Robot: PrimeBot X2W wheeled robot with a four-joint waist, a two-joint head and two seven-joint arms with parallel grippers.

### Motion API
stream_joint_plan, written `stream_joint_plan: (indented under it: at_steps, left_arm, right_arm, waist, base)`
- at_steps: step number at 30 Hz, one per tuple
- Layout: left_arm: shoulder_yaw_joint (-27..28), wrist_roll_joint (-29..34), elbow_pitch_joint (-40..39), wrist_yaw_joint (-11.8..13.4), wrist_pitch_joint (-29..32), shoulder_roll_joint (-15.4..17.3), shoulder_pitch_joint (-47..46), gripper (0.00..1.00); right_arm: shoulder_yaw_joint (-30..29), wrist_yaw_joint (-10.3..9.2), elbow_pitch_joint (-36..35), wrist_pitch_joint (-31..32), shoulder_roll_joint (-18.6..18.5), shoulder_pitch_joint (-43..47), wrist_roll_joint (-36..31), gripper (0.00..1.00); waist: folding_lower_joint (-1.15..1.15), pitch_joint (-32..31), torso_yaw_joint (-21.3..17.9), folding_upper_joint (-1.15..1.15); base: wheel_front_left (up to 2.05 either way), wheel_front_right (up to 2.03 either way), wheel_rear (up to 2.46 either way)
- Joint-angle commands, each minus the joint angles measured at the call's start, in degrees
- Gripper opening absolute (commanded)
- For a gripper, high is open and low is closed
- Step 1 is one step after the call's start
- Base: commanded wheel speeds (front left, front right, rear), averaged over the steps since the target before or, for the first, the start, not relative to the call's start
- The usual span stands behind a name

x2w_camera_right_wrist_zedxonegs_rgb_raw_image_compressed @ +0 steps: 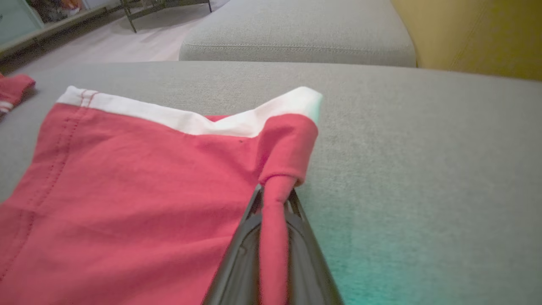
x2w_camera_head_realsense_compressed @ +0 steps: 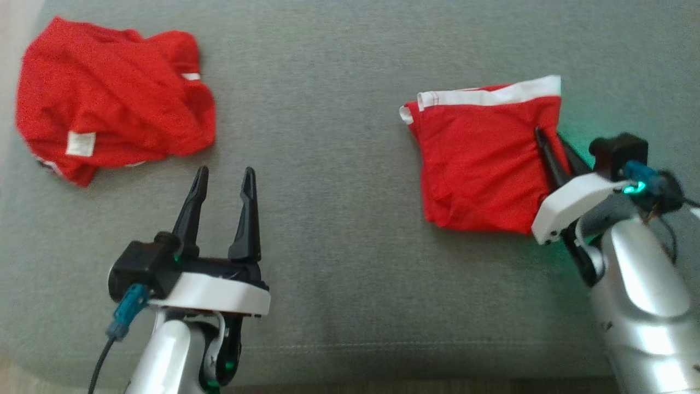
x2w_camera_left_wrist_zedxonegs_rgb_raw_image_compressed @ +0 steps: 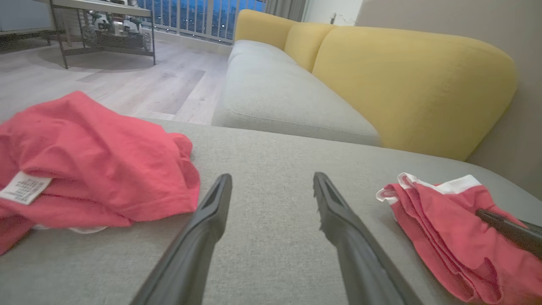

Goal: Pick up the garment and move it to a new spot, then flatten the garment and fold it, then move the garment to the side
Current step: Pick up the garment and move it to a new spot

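The garment (x2w_camera_head_realsense_compressed: 481, 158) is red with a white band, folded into a rough square on the right of the grey cushion (x2w_camera_head_realsense_compressed: 339, 164). My right gripper (x2w_camera_head_realsense_compressed: 548, 139) is shut on its right edge. In the right wrist view a pinch of red cloth (x2w_camera_right_wrist_zedxonegs_rgb_raw_image_compressed: 275, 220) runs between the closed fingers, just below the white band (x2w_camera_right_wrist_zedxonegs_rgb_raw_image_compressed: 237, 123). My left gripper (x2w_camera_head_realsense_compressed: 225, 172) hovers open and empty over bare cushion at the lower left. In the left wrist view its fingers (x2w_camera_left_wrist_zedxonegs_rgb_raw_image_compressed: 203, 228) point between the two red pieces, with the folded garment (x2w_camera_left_wrist_zedxonegs_rgb_raw_image_compressed: 440, 228) to the right.
A second red garment (x2w_camera_head_realsense_compressed: 109, 98), crumpled with a white label, lies at the cushion's far left (x2w_camera_left_wrist_zedxonegs_rgb_raw_image_compressed: 84, 161). A yellow backrest (x2w_camera_left_wrist_zedxonegs_rgb_raw_image_compressed: 402, 80) rises behind the sofa. Wooden floor (x2w_camera_left_wrist_zedxonegs_rgb_raw_image_compressed: 127, 80) and a metal-legged table (x2w_camera_left_wrist_zedxonegs_rgb_raw_image_compressed: 101, 25) lie beyond. The cushion's front edge (x2w_camera_head_realsense_compressed: 350, 377) runs near the arms.
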Motion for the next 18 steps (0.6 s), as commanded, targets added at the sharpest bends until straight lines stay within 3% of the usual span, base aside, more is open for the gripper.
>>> stream_joint_plan:
  at_steps: [1,12,18]
  left_arm:
    - [1.7,1.4,-2.4,-0.7,-0.3,0.1,-2.6,1.00]
    - [-0.6,9.9,-3.2,-7.3,-0.3,1.7,-12.9,1.00]
    - [-3.2,11.1,-3.1,-8.8,-0.3,3.9,-20.0,1.00]
  right_arm:
    - [1.8,-0.02,-1.8,-0.5,-1.8,-2.7,-1.9,0.00]
    - [2.5,-0.02,-3.0,0.8,-13.7,-12.1,-6.0,0.00]
    - [0.4,-0.02,-2.1,-0.3,-16.8,-15.5,-5.1,0.00]
  waist:
    - [0.00,0.9,-1.8,0.00]
    - [0.00,10.2,-11.1,0.00]
    - [0.00,14.4,-14.8,0.00]
  base:
    - [0.00,0.00,0.00]
    - [0.00,0.00,0.00]
    - [0.00,0.00,0.00]
